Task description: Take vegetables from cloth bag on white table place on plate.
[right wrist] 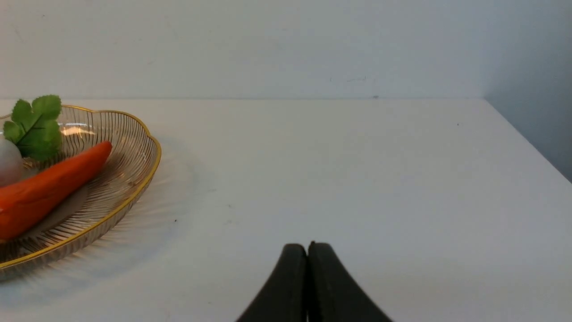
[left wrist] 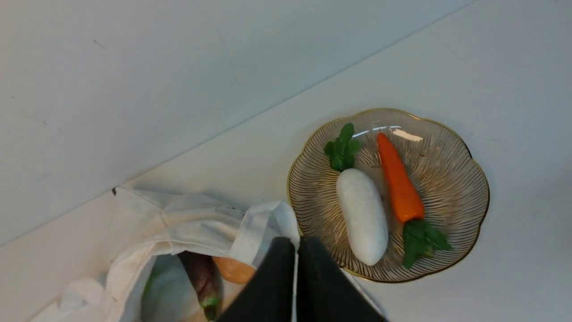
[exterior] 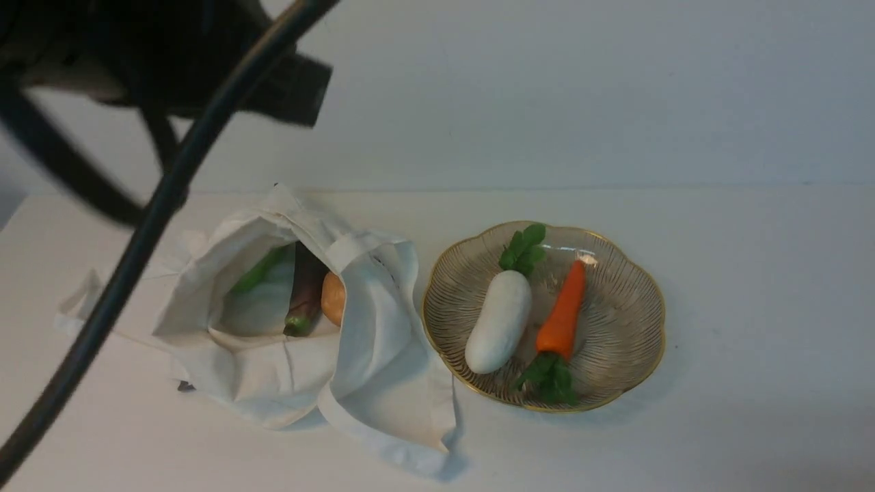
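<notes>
Gold-rimmed glass plate [exterior: 636,328] holds 1 orange carrot [exterior: 564,314] and 1 white radish [exterior: 500,321]; left gripper [left wrist: 296,250] and right gripper [right wrist: 309,252] clenched, both empty.

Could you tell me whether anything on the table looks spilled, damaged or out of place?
Nothing looks spilled or damaged. The cloth bag is slumped and rumpled, one strap sprawling beside the plate, which is ordinary for soft fabric. The radish and carrot lie inside the plate's rim.
</notes>
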`<state>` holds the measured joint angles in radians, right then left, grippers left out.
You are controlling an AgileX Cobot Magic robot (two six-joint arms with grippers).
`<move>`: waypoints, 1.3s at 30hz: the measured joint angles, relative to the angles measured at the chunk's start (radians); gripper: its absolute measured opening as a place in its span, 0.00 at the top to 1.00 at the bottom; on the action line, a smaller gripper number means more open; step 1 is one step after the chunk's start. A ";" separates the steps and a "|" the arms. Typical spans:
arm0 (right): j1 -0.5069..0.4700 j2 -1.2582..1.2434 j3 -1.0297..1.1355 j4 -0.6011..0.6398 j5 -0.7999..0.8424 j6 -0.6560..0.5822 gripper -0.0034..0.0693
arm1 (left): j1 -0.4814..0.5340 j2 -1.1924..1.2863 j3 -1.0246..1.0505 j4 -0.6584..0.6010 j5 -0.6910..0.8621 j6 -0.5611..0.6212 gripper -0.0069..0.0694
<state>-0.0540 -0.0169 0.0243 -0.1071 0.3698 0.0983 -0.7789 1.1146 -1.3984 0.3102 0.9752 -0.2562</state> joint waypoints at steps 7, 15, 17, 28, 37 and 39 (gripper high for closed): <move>0.000 0.000 0.000 0.000 0.000 0.000 0.97 | 0.000 -0.217 0.344 -0.081 -0.152 -0.024 0.92; 0.000 0.000 0.000 0.000 0.000 0.000 0.97 | 0.000 -0.308 0.423 -0.085 -0.171 -0.025 0.92; 0.000 0.000 0.000 0.000 0.000 0.000 0.97 | 0.000 -0.340 0.423 -0.085 -0.174 -0.015 0.92; 0.000 0.000 0.000 0.000 0.000 0.000 0.97 | 0.049 -0.638 0.597 -0.094 -0.289 0.056 0.92; 0.000 0.000 0.000 0.000 0.000 0.000 0.97 | 0.402 -0.991 1.081 -0.237 -0.537 0.199 0.92; 0.000 0.000 0.000 0.000 0.000 0.000 0.97 | 0.467 -1.056 1.172 -0.255 -0.561 0.216 0.92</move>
<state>-0.0540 -0.0169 0.0243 -0.1071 0.3698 0.0983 -0.3120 0.0582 -0.2260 0.0549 0.4142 -0.0407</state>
